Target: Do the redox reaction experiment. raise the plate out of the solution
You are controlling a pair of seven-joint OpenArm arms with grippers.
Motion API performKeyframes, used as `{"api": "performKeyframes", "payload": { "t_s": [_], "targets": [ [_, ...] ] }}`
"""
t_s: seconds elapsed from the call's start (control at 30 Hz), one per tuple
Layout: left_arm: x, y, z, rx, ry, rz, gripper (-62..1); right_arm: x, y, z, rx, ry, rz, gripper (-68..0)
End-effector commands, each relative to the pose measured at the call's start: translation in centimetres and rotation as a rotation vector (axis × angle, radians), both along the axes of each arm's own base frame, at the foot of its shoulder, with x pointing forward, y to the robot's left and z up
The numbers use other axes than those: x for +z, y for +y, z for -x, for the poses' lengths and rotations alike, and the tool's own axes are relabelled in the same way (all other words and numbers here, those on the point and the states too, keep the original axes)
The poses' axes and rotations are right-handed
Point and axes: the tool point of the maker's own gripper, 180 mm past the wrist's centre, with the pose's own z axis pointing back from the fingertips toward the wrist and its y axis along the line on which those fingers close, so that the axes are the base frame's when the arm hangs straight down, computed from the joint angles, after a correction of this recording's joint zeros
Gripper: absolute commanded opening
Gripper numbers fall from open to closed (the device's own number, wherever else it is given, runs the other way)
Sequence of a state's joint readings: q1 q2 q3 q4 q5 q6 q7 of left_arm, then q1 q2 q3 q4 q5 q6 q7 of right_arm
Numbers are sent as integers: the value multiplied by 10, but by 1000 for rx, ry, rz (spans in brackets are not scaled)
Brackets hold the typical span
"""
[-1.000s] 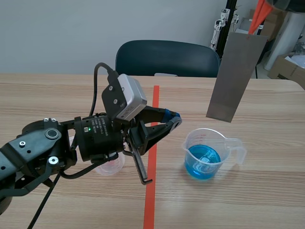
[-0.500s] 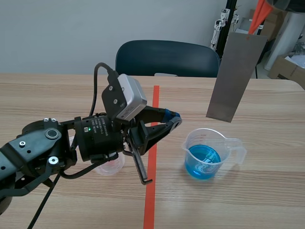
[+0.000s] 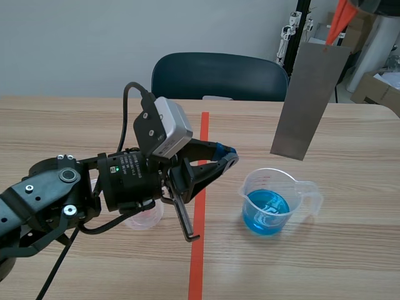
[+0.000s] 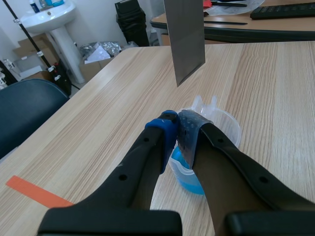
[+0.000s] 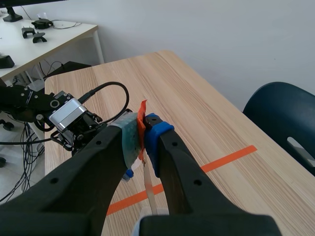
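A grey metal plate [image 3: 310,100] hangs in the air, its lower edge well above a clear beaker [image 3: 270,200] that holds blue solution [image 3: 265,211]. My right gripper [image 3: 351,5], raised at the back right, is shut on the orange-red tab [image 5: 141,122] at the plate's top; in the right wrist view the plate [image 5: 147,191] shows edge-on below the pads. My left gripper [image 3: 230,156] is shut on nothing, left of the beaker and a little above the table. In the left wrist view the beaker [image 4: 224,123] sits just beyond its fingertips [image 4: 170,129], with the plate [image 4: 184,39] hanging ahead.
A small clear cup [image 3: 145,219] stands under the left arm. An orange-red tape line [image 3: 201,206] runs down the table's middle. A dark blue chair [image 3: 219,75] stands at the far edge. Boxes and stands crowd the back right behind the table.
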State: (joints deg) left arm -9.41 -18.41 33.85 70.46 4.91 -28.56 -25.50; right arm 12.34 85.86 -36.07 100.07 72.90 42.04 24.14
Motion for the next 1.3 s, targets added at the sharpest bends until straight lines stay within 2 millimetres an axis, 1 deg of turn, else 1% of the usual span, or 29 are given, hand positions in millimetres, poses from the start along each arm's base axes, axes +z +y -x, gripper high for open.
{"api": "performKeyframes", "payload": {
  "t_s": [0.0, 0.17, 0.3, 0.6, 0.77, 0.9, 1.27],
  "targets": [
    [13, -1, -5, 5, -26, 36, -570, 13, 1, 0, 11, -27, -27, -673],
    [13, -1, -5, 5, -26, 37, -570, 13, 1, 0, 11, -25, -23, -673],
    [13, -1, -5, 5, -25, 36, -570, 7, 1, 1, 12, -12, 6, -673],
    [14, -1, -5, 6, -22, 43, -568, 7, 1, 1, 12, -11, 7, -673],
    [23, -2, 3, -11, -33, 109, -567, 7, 1, 1, 12, -11, 7, -673],
    [23, 0, 6, -16, -36, 122, -567, 7, 1, 1, 12, -11, 7, -673],
    [24, -1, 6, -16, -36, 128, -567, 7, 1, 1, 12, -12, 7, -673]
  ]
}}
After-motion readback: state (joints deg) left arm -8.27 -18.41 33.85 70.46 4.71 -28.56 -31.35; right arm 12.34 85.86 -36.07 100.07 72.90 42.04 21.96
